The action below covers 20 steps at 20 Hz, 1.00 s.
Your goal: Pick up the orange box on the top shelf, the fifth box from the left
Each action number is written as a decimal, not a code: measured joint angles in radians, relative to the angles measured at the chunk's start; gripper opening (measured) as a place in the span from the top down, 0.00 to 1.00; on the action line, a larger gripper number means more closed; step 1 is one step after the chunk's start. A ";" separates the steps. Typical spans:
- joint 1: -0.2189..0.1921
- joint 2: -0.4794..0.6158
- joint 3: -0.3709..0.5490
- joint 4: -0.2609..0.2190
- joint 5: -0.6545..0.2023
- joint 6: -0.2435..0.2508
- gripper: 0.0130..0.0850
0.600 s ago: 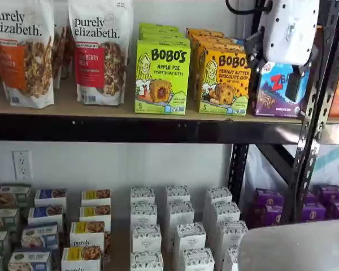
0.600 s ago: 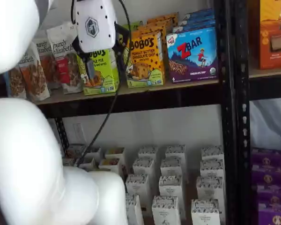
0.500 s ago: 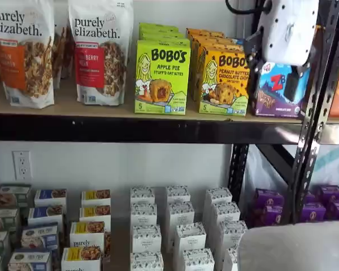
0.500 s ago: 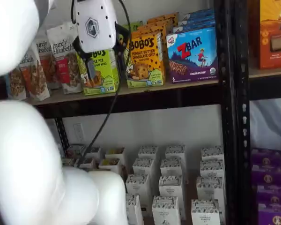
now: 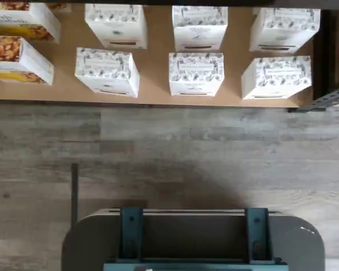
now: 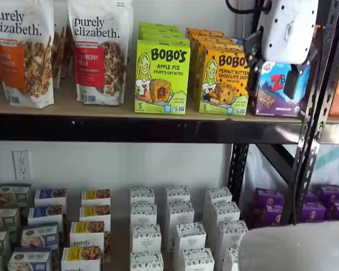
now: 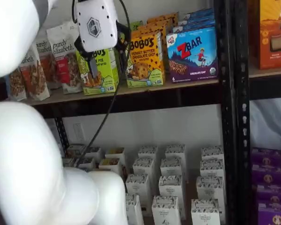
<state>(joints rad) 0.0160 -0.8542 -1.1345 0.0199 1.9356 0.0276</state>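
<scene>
The orange box [image 6: 224, 82] stands on the top shelf [image 6: 130, 129], at the front of a row of alike cartons, between the lime-green Apple Pie carton [image 6: 161, 77] and the blue-purple ZBar box [image 6: 277, 90]. It shows in both shelf views [image 7: 145, 58]. My gripper [image 6: 271, 65], a white body with two black fingers set wide apart, is open and empty. It hangs in front of the shelf, apart from the box. In one shelf view it overlaps the ZBar box, in the other [image 7: 107, 51] the Apple Pie carton [image 7: 100, 70]. The wrist view shows the fingers but not the box.
Granola bags [image 6: 101, 51] stand at the shelf's left. A black perforated upright [image 6: 319, 101] is beside the gripper. Below are several white cartons [image 5: 196, 73] on a tan board, purple boxes [image 6: 268, 206] and grey plank floor [image 5: 169, 152]. The dark gripper with its two fingers shows in the wrist view.
The gripper has barely moved in front of the shelf. The boxes have not moved.
</scene>
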 joint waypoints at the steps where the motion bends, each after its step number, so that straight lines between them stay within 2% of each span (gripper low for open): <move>1: 0.009 0.011 -0.007 -0.015 0.001 0.004 0.00; 5: 0.037 0.054 -0.033 -0.068 -0.043 0.016 0.00; 14: 0.026 0.210 -0.144 -0.087 -0.167 0.010 0.00; 17: 0.055 0.260 -0.179 -0.150 -0.203 0.029 0.00; 19: 0.046 0.283 -0.196 -0.140 -0.239 0.027 0.00; 20: 0.033 0.291 -0.199 -0.116 -0.270 0.021 0.00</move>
<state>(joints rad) 0.0485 -0.5636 -1.3335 -0.0958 1.6659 0.0483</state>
